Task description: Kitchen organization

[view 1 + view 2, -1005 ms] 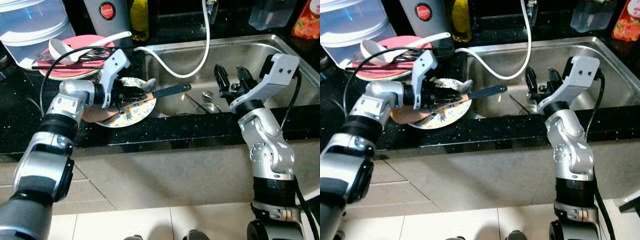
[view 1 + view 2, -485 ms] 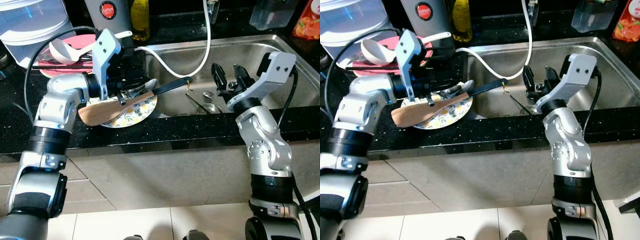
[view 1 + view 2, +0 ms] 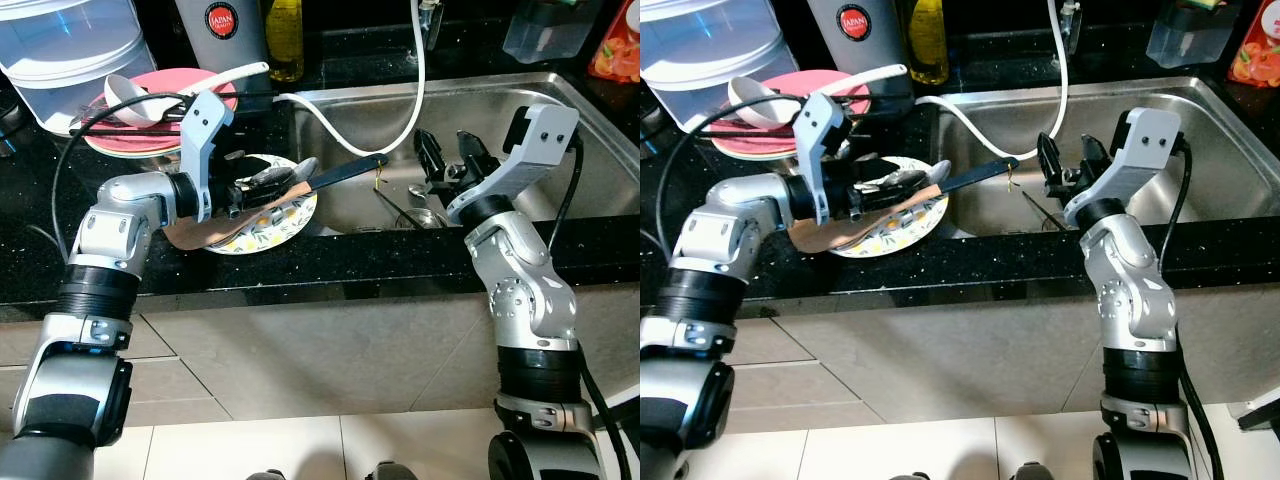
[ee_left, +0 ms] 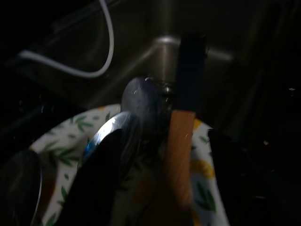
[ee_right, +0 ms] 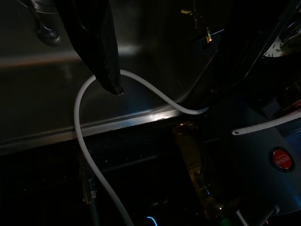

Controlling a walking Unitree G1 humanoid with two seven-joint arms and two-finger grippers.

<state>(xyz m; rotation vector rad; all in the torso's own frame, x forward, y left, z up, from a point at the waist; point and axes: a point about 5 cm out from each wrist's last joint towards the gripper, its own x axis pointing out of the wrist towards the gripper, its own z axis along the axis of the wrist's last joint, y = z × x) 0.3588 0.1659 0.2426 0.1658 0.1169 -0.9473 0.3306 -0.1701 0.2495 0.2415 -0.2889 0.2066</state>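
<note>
A wooden spatula (image 3: 340, 172) with a dark handle lies across a floral plate (image 3: 285, 215) on the black counter, its handle reaching over the sink edge. A metal spoon (image 3: 275, 178) rests on the same plate. My left gripper (image 3: 250, 193) hovers low over the plate, open. In the left wrist view its fingers (image 4: 99, 179) stand wide apart on either side of the spatula (image 4: 181, 141). My right gripper (image 3: 447, 160) hangs open over the steel sink (image 3: 500, 100), holding nothing.
A white hose (image 3: 400, 120) loops from the tap into the sink. Some cutlery (image 3: 410, 212) lies on the sink bottom. Behind the floral plate sits a pink plate (image 3: 130, 135) with a white ladle (image 3: 130, 92) and chopsticks. A clear tub (image 3: 70, 50) and bottles line the back.
My left wrist swung up with the spatula tilted off the plate half a second ago, then came back down; the spatula now lies on the plate. The right gripper hardly moved.
</note>
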